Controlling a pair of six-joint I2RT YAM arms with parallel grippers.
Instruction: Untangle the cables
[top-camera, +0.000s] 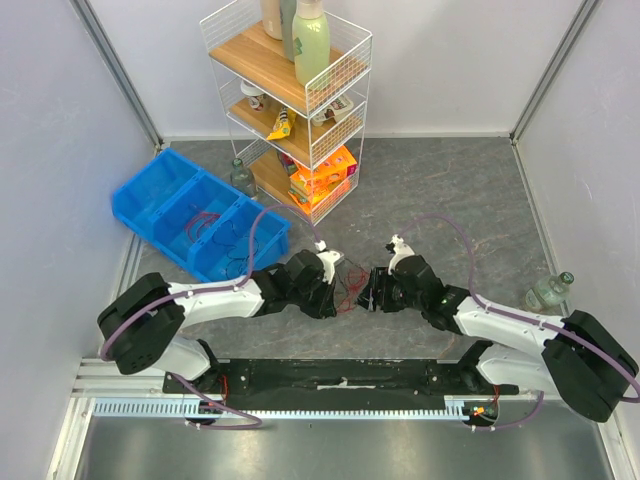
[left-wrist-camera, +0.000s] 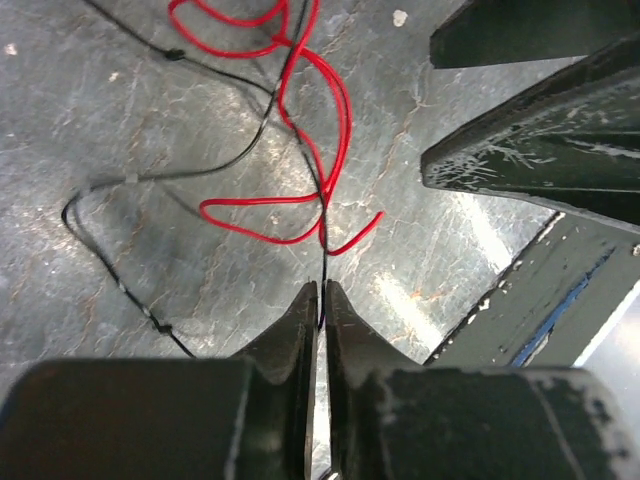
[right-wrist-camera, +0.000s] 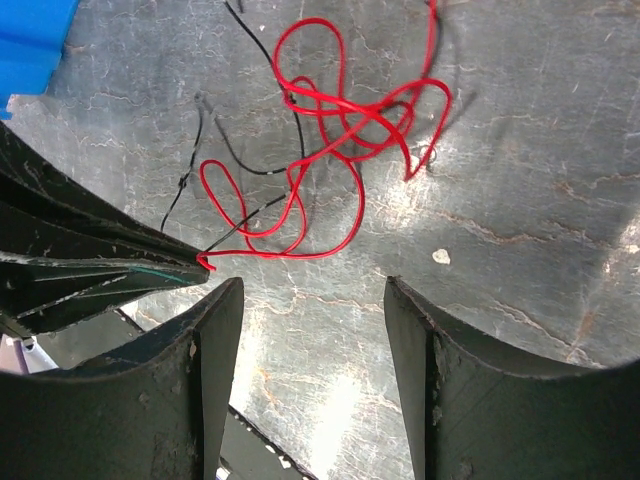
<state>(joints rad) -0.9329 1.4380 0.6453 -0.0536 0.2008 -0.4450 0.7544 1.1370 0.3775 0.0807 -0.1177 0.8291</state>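
Observation:
The cables are a small tangle of thin red and black wires on the grey floor between my two grippers. My left gripper is shut, and its tips pinch a black wire that runs up into the red loops. In the right wrist view the left gripper's fingertips hold a black wire beside a free red wire end. My right gripper is open and empty, just short of the red tangle. Its fingers show at the upper right of the left wrist view.
A blue divided bin holding more wires lies at the left, and its corner shows in the right wrist view. A wire shelf rack with bottles and packets stands at the back. A small bottle stands at the right.

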